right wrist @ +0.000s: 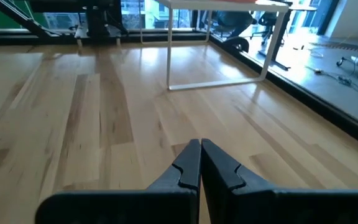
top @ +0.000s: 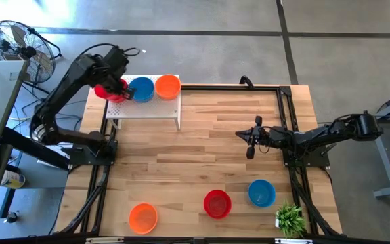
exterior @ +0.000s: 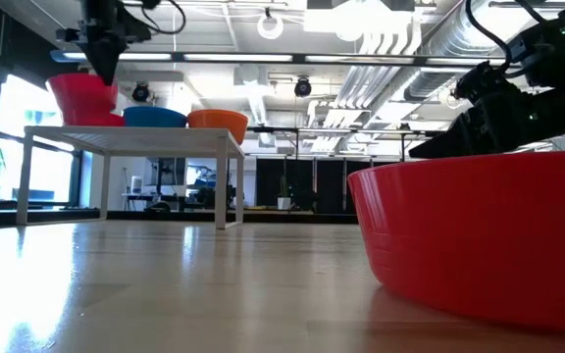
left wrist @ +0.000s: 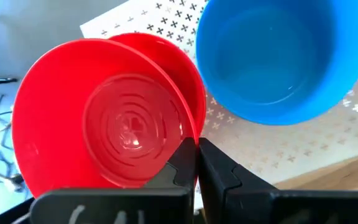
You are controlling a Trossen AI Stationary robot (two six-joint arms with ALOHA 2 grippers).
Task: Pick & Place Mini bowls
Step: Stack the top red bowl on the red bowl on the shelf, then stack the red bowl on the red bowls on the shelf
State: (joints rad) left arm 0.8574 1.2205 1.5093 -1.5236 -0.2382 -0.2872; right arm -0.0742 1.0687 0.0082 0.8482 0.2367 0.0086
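My left gripper is at the far left of the table, over the left end of the white perforated stand, shut on a red mini bowl. That bowl sits tilted in a second red bowl that rests on the stand. A blue bowl and an orange bowl stand next to them on the stand. An orange bowl, a red bowl and a blue bowl rest on the table near its near edge. My right gripper waits shut above the table's right half. My left gripper pinches the upper red bowl by its rim, on the side nearest the blue bowl, with one finger inside and the other outside. The fingers come from above, pointing down. The bowl is tilted, its lower part nested in the second red bowl.
The stand stands on thin white legs at the table's far left. A small green plant sits at the near right corner. Black frame rails run along the table's edges. Bare wood lies between the stand and the near bowls.
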